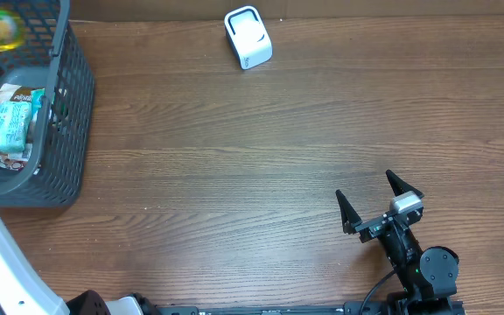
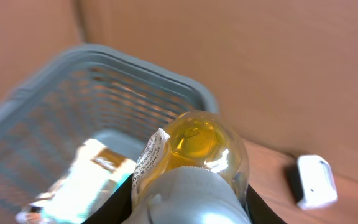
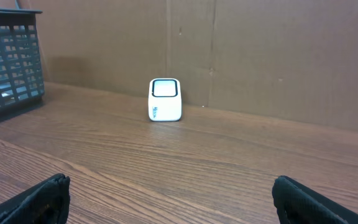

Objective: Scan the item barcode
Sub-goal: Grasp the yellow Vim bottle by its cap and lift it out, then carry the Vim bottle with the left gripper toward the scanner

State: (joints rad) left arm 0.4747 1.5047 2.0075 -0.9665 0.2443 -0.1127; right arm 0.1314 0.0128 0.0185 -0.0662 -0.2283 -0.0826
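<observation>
The item is a clear bottle of yellow liquid [image 2: 197,143] with a white cap and a white label at its side. My left gripper [image 2: 190,208] is shut on it, a black finger on each side of the cap. In the overhead view the bottle [image 1: 3,26] shows as a yellow blur at the top left, above the grey basket [image 1: 70,105]. No barcode can be made out on the label. The white scanner [image 1: 248,37] stands at the table's back edge, also seen as scanner [image 2: 316,182] and scanner [image 3: 165,99]. My right gripper [image 1: 379,203] rests open near the front right, holding nothing.
The grey mesh basket [image 2: 135,68] at the left holds a pale green packet [image 1: 14,122] and other wrapped goods. The basket [image 3: 11,62] also shows at the left of the right wrist view. A brown cardboard wall [image 3: 260,56] runs behind the scanner.
</observation>
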